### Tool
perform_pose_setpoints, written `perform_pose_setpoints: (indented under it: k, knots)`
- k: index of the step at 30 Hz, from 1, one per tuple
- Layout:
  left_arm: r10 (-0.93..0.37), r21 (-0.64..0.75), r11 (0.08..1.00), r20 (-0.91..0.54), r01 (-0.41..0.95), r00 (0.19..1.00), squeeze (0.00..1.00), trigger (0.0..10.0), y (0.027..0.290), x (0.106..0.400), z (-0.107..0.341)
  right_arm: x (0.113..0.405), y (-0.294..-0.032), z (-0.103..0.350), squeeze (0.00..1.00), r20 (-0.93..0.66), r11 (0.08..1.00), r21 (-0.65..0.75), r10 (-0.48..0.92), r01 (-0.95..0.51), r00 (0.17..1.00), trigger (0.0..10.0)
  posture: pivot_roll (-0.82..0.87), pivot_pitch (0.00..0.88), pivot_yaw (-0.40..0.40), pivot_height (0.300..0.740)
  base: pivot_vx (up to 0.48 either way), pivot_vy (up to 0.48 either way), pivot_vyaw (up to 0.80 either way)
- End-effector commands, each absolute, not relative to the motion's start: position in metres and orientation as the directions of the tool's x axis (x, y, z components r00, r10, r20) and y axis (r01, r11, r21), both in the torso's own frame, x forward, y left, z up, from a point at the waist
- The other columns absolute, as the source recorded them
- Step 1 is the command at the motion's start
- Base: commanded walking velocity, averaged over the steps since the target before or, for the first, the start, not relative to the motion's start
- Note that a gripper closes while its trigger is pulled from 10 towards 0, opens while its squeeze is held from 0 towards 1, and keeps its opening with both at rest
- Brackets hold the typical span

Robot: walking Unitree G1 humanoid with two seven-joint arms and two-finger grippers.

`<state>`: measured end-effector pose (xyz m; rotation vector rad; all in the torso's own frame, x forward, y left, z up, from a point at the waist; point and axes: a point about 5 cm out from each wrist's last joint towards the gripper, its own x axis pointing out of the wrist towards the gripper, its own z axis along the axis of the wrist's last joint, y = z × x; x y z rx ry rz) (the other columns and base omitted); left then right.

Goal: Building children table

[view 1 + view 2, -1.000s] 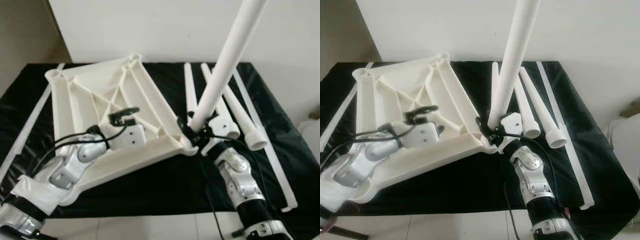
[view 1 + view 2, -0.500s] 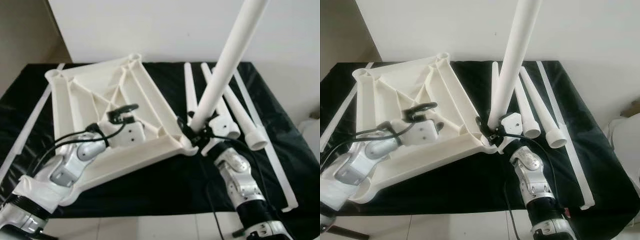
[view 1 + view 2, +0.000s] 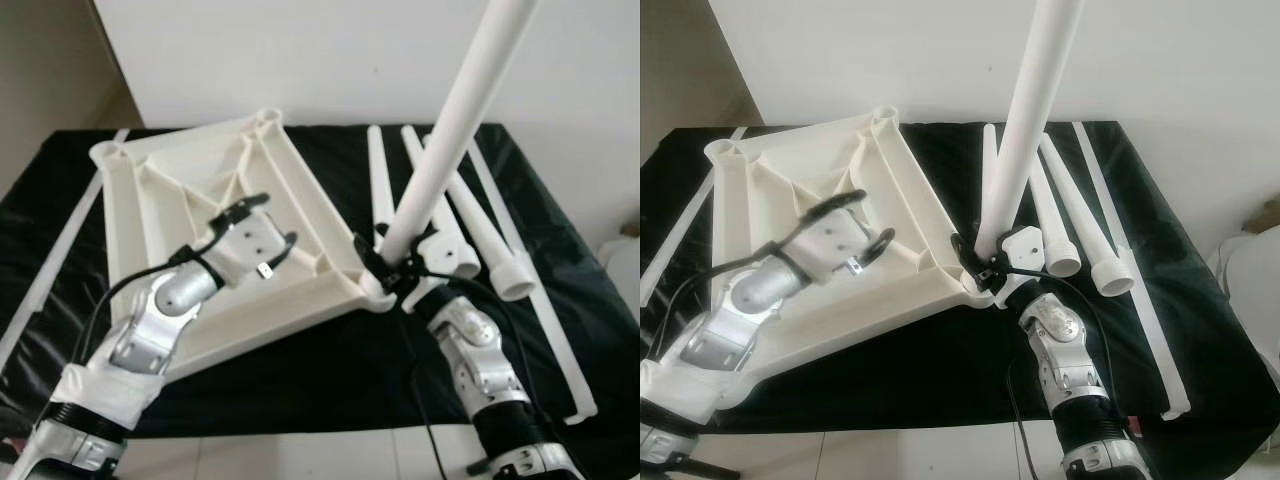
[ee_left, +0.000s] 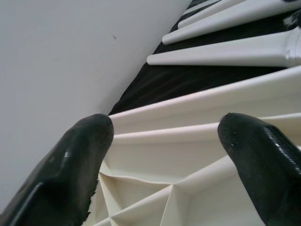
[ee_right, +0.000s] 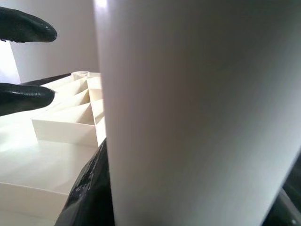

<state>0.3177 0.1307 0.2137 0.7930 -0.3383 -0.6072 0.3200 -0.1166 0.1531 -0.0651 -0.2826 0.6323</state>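
On the black cloth (image 3: 330,370) in front of me lay the upturned white tabletop (image 3: 170,200), ribs showing, with three spare legs (image 3: 470,225) just beside it on the right. My right gripper (image 3: 392,272) was clamped around the foot of the fourth leg (image 3: 450,130), which stood steeply up and tilted off to the right, its lower end at the near right corner socket (image 3: 372,288) of the tabletop. I judged the step in hand to be seating that leg into its socket; I could not tell whether it had gone home. My left gripper (image 3: 250,225) hovered over the ribs, fingers (image 4: 80,155) spread wide and holding nothing. Next, I reckoned, the left needed to press down and steady the tabletop while the right brought the leg upright and pushed.
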Motion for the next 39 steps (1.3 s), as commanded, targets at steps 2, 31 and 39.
perform_pose_setpoints:
  k: [2, 31, 39]
  knots:
    - [-0.581, 0.752, 0.569, 0.081, 0.333, 0.81, 1.0, 10.0, 0.1368, 0.3194, 0.2121, 0.3113, -0.1166, 0.1112, 0.0, 0.061, 0.797, -0.082, 0.604, -0.599, 0.795, 10.0, -0.04, 0.127, 0.042, 0.74, 0.0, 0.0, 0.0]
    - [-0.59, 0.744, 0.58, 0.102, 0.333, 0.801, 0.0, 0.0, 0.1349, 0.3138, 0.2127, 0.3082, -0.1169, 0.1092, 0.0, 0.054, 0.791, -0.081, 0.611, -0.607, 0.79, 10.0, -0.05, 0.123, 0.036, 0.74, 0.0, 0.0, 0.0]
    - [-0.59, 0.741, 0.581, 0.098, 0.336, 0.802, 0.0, 0.0, 0.1359, 0.3135, 0.2128, 0.3076, -0.1167, 0.1089, 0.0, 0.053, 0.791, -0.079, 0.611, -0.607, 0.79, 10.0, -0.04, 0.131, 0.037, 0.74, 0.0, 0.0, 0.0]
